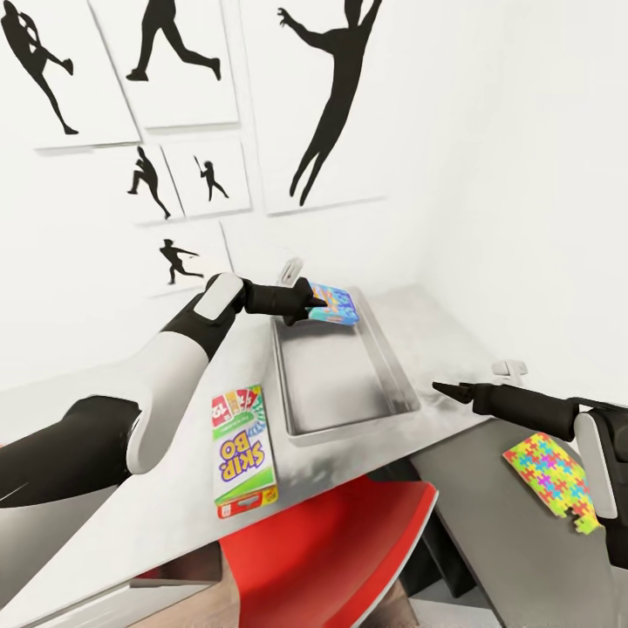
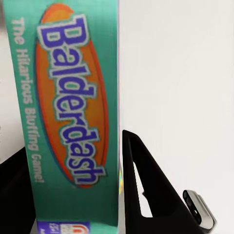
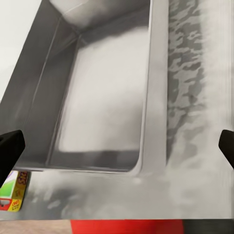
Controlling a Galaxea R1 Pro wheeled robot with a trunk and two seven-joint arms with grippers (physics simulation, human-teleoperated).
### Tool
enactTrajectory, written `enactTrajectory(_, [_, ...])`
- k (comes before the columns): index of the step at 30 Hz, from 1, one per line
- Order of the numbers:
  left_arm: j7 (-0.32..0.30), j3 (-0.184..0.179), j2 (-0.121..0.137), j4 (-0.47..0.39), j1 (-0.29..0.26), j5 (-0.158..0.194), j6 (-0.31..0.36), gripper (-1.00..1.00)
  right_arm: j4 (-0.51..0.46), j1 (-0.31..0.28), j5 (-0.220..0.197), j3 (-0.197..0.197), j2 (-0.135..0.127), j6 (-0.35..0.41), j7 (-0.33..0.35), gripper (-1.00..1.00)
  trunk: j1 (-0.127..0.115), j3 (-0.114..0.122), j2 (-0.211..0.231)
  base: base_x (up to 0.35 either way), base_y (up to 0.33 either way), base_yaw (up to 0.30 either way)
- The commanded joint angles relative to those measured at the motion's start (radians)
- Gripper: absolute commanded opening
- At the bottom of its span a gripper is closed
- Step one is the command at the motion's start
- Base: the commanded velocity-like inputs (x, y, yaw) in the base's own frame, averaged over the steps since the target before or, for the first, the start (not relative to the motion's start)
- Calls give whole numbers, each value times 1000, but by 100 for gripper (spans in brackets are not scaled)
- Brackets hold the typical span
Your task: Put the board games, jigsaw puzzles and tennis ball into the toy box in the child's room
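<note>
1. Toy box [image 1: 344, 371], the landmark here: shallow grey bin on the pale grey table [image 1: 157, 488], standing clear of the white wall corner. Interior looks bare; the right wrist view shows nothing lying on its floor [image 3: 105, 92].
2. Left gripper [image 1: 307, 307] sits at the far-left corner of the toy box, above the rim. It is pinching the blue cartoon board game [image 1: 336, 303], which hangs over the far end of the box, tilted, not resting on the floor of the bin.
3. Left wrist view: the game's teal edge reads "Balderdash" [image 2: 73, 97], held upright between the fingers; one black finger [image 2: 146, 185] is pressed beside the box edge.
4. SKIP-BO game [image 1: 242, 449] lies flat on the table just left of the toy box, near its front-left corner, apart from the wall of the bin. A corner of it shows in the right wrist view [image 3: 14, 192] just outside the box's near rim.
5. Right gripper [image 1: 445, 388] hovers just beyond the front-right corner of the toy box, tip pointing toward it, holding nothing. Right wrist view has its fingertips [image 3: 9, 148] far apart at either edge, so the claw is spread.
6. One jigsaw puzzle [image 1: 551, 480] lies flat on the darker grey wing, well right of the toy box, under the right arm.
7. Red chair [image 1: 331, 549] is tucked in below the table edge, in front of the toy box.
8. Silhouette posters [image 1: 323, 96] hang on the wall behind the box.
</note>
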Motion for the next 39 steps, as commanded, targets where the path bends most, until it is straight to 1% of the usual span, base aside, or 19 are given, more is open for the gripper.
enactTrajectory(1, [-1,-3,1,0,-1,1,1,-100,0,-1,-2,-1,0,6,2,100,0,-3,-2,0,0,-60])
enactTrajectory(14, [-2,-3,5,0,-1,1,1,-100,0,-2,-2,-1,0,6,2,100,0,-24,-2,0,0,-59])
enactTrajectory(21, [-13,-2,29,0,0,3,-1,-100,0,-2,-2,-1,0,6,2,100,0,-36,-2,0,0,-72])
enactTrajectory(32, [-35,0,51,0,-8,2,-2,-100,0,-1,-2,-1,0,6,2,100,0,-53,-2,0,0,-74])
enactTrajectory(39, [-38,0,80,0,-11,1,-3,-100,0,-1,-2,-1,0,6,2,100,0,-65,-2,0,0,-74])
